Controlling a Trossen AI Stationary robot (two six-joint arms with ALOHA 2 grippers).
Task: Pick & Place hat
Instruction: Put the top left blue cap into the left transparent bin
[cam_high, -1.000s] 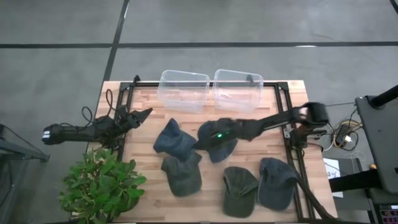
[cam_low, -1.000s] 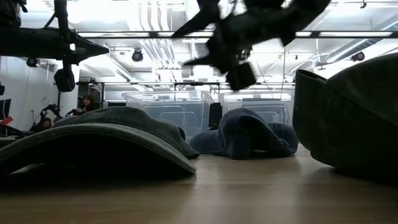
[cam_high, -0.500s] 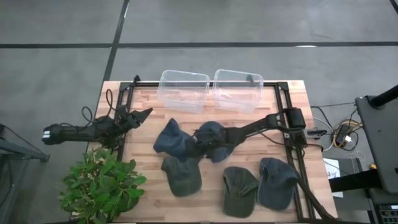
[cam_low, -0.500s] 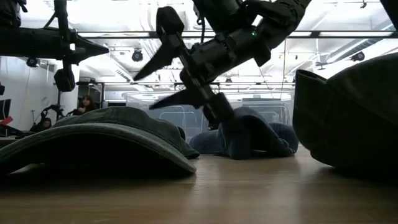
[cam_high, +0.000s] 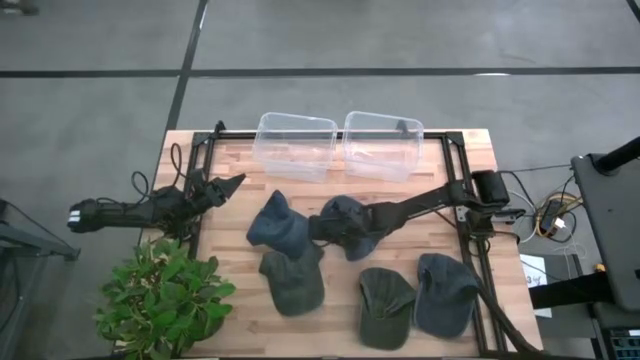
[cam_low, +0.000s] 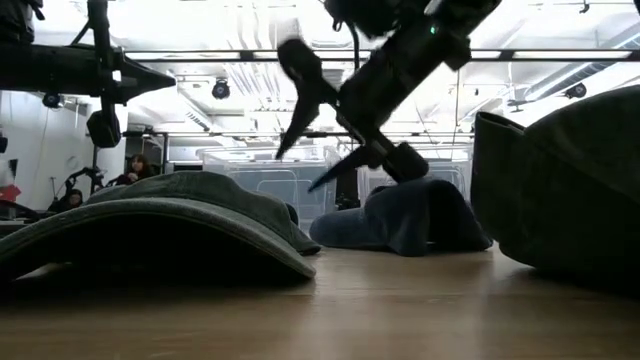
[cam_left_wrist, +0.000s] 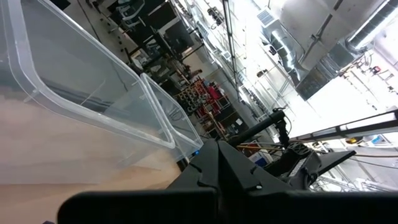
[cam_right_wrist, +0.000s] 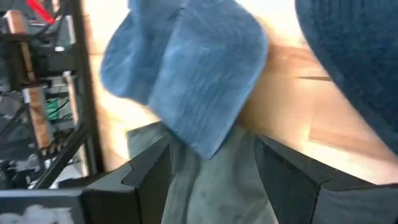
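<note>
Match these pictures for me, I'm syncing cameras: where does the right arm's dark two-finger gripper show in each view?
High view: right gripper, mid-table.
Low view: right gripper, upper middle, fingers spread above the tabletop.
Right wrist view: right gripper, own fingers along the bottom.
Left wrist view: cannot pick it out.
Shared landmark: the wooden table.
Left gripper waits at the table's left edge.

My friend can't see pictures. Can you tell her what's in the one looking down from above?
From above, the right gripper reaches, jaws open, between two blue hats on a wooden table. Two green hats and a blue one lie nearer the front, two clear bins at the back, and the left gripper waits at the left edge above a plant.
</note>
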